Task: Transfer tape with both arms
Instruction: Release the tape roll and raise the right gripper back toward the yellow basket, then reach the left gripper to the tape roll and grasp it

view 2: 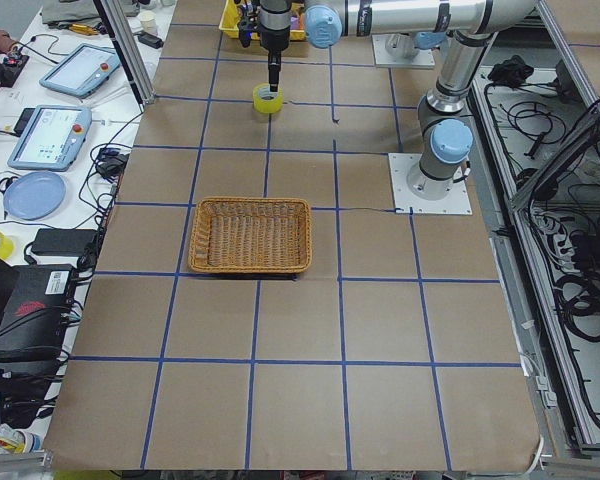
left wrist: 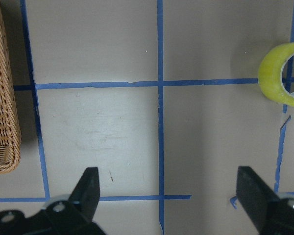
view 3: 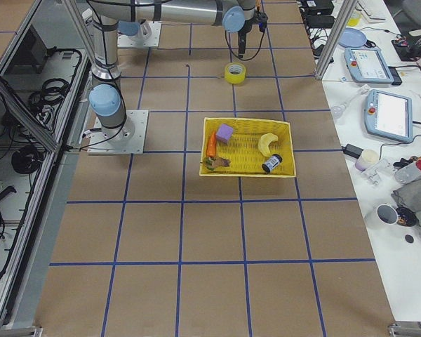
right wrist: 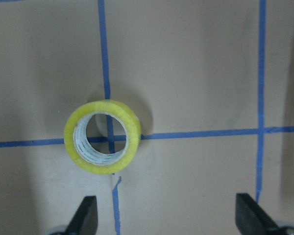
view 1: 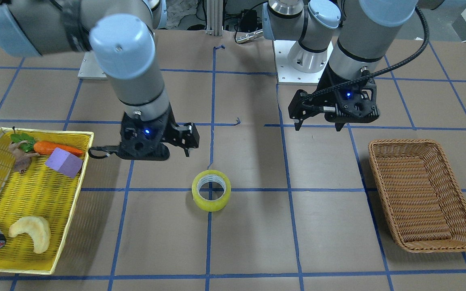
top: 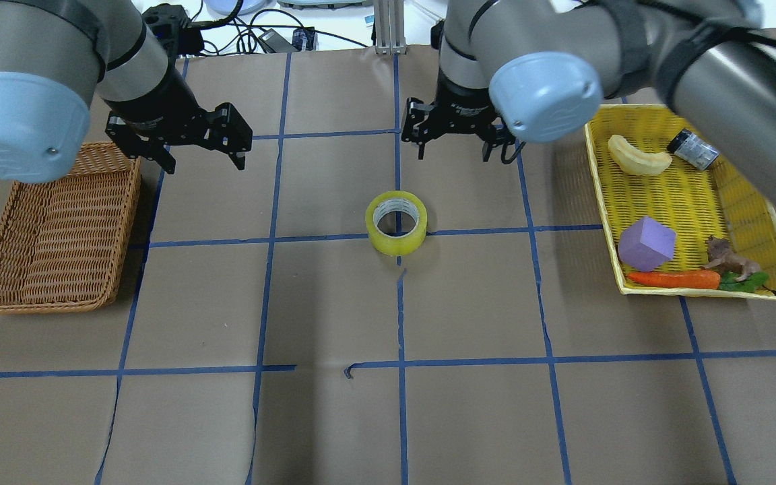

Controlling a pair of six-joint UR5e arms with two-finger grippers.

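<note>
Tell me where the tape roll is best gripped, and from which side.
Come from straight above. The tape lies flat on the table, hole up, so the wall is the part to pinch: one finger in the core, one outside. The open right tool, nearer to it, probably suits best.

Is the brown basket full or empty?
Empty. In the overhead view, only bare woven bottom shows inside the brown basket.

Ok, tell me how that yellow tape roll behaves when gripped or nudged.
The tape lies flat, hole up, so a nudge probably slides rather than rolls it. Its thick ring looks stiff, likely keeping shape when squeezed. Its glossy wall may slip.
</note>
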